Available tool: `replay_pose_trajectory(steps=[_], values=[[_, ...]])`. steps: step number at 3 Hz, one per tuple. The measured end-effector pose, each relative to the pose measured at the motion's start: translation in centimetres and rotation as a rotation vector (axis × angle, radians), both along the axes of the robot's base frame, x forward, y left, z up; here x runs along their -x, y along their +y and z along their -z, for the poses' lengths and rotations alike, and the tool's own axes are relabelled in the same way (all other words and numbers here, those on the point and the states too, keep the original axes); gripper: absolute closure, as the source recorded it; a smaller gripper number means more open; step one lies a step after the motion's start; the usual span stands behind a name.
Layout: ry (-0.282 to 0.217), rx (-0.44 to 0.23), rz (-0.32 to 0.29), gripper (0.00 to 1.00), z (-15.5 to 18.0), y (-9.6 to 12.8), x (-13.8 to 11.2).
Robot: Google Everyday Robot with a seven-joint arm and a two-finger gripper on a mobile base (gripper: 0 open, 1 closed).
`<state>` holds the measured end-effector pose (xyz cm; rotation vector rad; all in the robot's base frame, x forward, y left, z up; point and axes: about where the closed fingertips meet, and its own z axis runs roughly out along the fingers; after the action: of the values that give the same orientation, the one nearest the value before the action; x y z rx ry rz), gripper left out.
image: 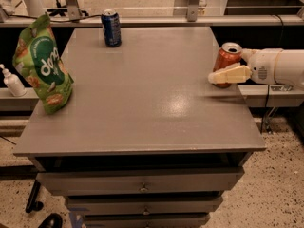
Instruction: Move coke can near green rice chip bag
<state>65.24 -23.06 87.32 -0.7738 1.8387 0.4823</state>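
1. Drawers (pixel 142 186) sit shut below the table (pixel 142 103).
2. At the left edge stands the bag (pixel 42 65).
3. At the right edge, well apart from it, the coke can (pixel 227 56) stands upright; the tool (pixel 222 74) is right against it, grip impossible to tell.
4. Farthest, the blue can (pixel 111 27).

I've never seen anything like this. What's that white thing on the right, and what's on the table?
That is a robot's white arm, extending in from the right. Its cream gripper, the grasping part, is at a small red-orange soda can near the right edge of the grey table; whether it grips the can, I cannot tell. The single camera looks down on the table from its front. Also standing there: a dark blue soda can at the back and a puffy green snack bag at the left edge.
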Motion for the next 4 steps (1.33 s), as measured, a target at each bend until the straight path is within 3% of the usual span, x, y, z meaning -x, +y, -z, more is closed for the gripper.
replay_pose_trajectory(steps=[1,4], values=[[-0.017,-0.084,-0.011,0.17,0.0,0.9,-0.6],[-0.033,-0.115,-0.112,0.87,-1.7,5.1,0.1]])
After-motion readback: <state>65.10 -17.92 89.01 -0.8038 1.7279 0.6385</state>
